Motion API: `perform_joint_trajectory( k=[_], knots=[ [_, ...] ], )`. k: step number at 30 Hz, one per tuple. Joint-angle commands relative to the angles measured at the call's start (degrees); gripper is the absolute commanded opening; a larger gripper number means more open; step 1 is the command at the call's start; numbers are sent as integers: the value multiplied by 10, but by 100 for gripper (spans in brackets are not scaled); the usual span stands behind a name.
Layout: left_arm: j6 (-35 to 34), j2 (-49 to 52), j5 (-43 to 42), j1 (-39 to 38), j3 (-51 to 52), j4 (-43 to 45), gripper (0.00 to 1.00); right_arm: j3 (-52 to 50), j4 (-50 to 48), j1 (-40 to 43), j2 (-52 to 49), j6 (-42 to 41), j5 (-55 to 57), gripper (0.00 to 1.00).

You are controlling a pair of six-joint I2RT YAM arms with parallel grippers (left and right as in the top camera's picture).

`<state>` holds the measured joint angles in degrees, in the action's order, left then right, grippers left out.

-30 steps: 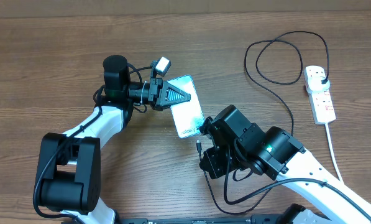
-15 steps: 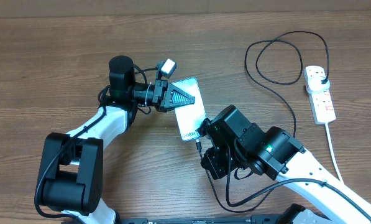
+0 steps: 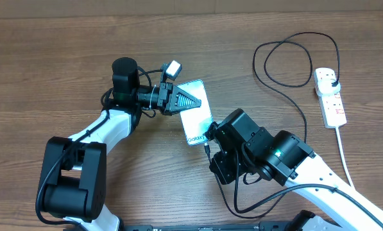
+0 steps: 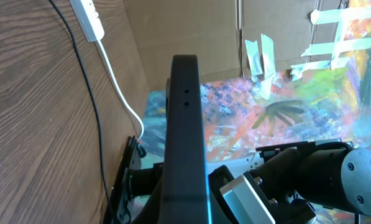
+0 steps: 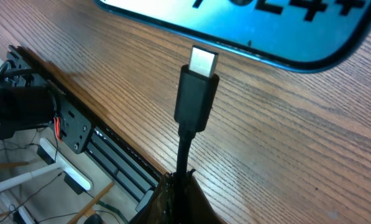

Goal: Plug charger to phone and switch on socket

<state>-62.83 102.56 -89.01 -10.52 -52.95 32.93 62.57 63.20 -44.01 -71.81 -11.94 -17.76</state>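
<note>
- The phone (image 3: 197, 119) lies screen up. Its long axis runs from far-left to near-right, and the text end is toward the right arm.
- The left gripper (image 3: 190, 101) has its jaws closed on the far end of the phone. The left wrist view shows the phone edge-on, along the centre line.
- The charger (image 5: 196, 93) has its connector in line with the phone's long axis. The metal tip points at the text-end edge and sits just short of it, not inserted.
- The right gripper (image 5: 180, 186) has its jaws clamped on the cable directly behind the connector body.
- The socket (image 3: 331, 97) is at the right side of the table (image 3: 63, 51), well apart from the phone.
</note>
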Motion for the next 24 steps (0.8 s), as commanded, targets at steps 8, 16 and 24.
perform_joint_trajectory(
  k=[8, 16, 24],
  knots=[
    [16, 3, -17, -5, -4, 3, 4, 5, 12, -26, -1, 7, -4, 4],
    [16, 3, -17, -5, -4, 3, 4, 6, 8, -28, -6, 14, 17, 4],
    [16, 3, -17, -5, -4, 3, 4, 35, 7, -28, -17, 31, 19, 4]
  ],
)
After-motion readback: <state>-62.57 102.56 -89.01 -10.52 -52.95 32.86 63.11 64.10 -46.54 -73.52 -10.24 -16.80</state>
